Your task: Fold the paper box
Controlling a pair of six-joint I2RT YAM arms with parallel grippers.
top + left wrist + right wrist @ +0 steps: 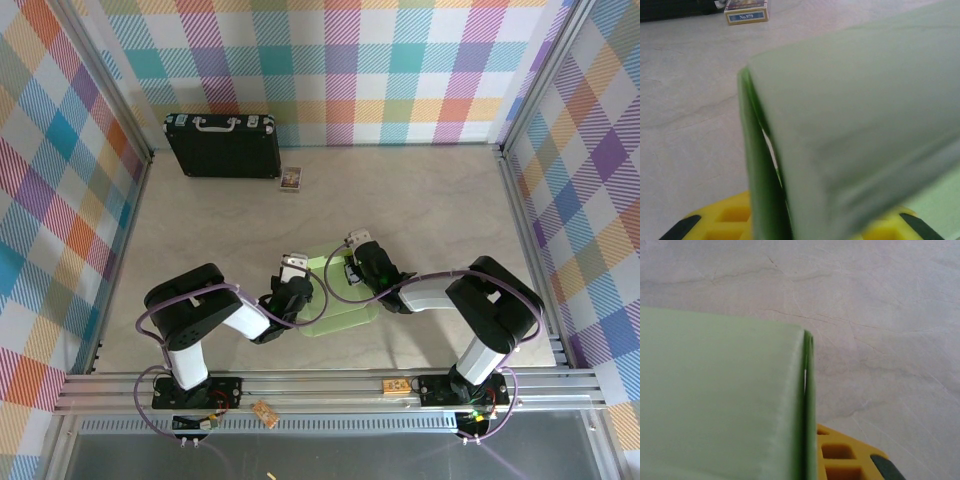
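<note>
"No.979" on the small card (746, 12)

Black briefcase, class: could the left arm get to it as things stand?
Probably yes: bare table lies between the left gripper and the black briefcase. That gripper is at the paper box, though, and the case stands far back.

A robot test cell in a lab is shown. A pale table (430, 200) is boxed in on the left, far and right sides by plaid cloth walls (350, 60) hung on an aluminium frame (528, 240). A left arm (195, 315) and a right arm (490, 310) are bolted to a metal rail (320, 385) at the near edge, with purple cables (140, 322) looped around them.
</note>
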